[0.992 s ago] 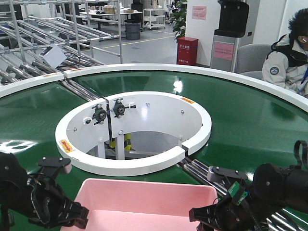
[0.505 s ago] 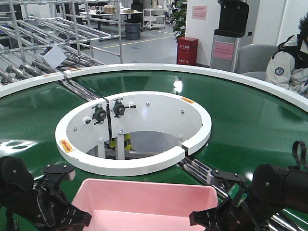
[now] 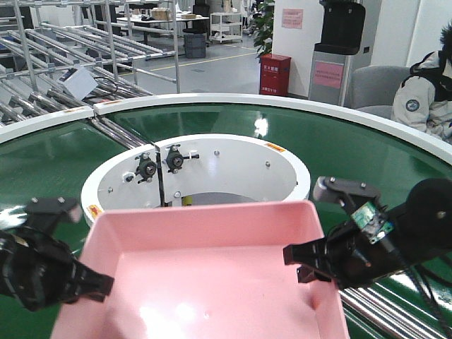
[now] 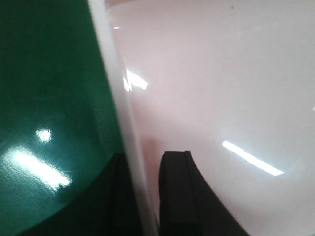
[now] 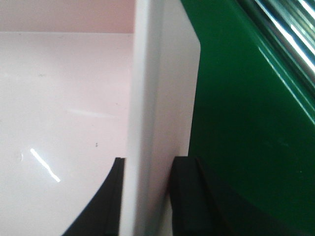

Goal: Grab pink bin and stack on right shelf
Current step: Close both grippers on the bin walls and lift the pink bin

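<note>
The pink bin (image 3: 212, 268) hangs above the green belt, held between both arms, its far wall level with the white ring. My left gripper (image 3: 95, 284) is shut on the bin's left rim. In the left wrist view the left gripper (image 4: 145, 162) has one finger inside the pink bin (image 4: 221, 73) and one outside, over the belt. My right gripper (image 3: 304, 260) is shut on the right rim. The right wrist view shows the right gripper (image 5: 150, 164) straddling the wall of the pink bin (image 5: 64, 98). The right shelf is out of view.
The green circular conveyor belt (image 3: 367, 162) curves round a white inner ring (image 3: 212, 155) with an open well. Steel rollers (image 3: 395, 314) lie under my right arm. A seated person (image 3: 427, 99) is at the far right. Roller racks (image 3: 63, 42) stand at the back left.
The pink bin has risen off the belt with both grippers, and now fills far more of the front view. Both arms moved up and slightly outward.
</note>
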Controlling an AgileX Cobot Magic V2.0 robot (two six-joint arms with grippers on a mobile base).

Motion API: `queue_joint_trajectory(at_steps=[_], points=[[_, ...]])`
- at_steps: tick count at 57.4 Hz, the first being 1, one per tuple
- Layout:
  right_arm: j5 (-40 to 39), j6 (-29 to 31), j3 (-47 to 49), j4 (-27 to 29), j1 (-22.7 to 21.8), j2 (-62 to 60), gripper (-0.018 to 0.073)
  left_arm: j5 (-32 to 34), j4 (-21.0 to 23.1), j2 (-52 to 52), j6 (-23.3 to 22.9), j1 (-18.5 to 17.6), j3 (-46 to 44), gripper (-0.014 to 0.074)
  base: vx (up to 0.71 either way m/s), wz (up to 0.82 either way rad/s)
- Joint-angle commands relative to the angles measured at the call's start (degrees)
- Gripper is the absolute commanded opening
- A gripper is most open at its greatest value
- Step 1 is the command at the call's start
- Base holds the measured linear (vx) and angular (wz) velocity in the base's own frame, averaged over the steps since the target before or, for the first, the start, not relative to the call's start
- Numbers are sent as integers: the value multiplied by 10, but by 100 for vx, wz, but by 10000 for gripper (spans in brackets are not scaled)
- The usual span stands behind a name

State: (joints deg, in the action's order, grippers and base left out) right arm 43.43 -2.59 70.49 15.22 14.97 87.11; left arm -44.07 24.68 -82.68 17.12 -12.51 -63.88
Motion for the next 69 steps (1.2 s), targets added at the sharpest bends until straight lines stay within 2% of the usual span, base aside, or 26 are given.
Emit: queue_joint_trajectory(at_steps=[1, 12, 23, 69], points=[[-26, 9, 24, 24, -3, -53, -8, -5, 25, 73, 2, -2, -16, -8, 0, 0], [-27, 7, 24, -4, -3, -123, -8, -4, 24, 148, 0, -2, -16, -8, 0, 0], [-20, 6, 24, -42, -3, -148, -8, 8, 22, 170, -7, -2, -16, -6, 0, 0], [-17, 6, 24, -43, -3, -148, -8, 6, 26, 169, -11, -2, -16, -5, 0, 0]])
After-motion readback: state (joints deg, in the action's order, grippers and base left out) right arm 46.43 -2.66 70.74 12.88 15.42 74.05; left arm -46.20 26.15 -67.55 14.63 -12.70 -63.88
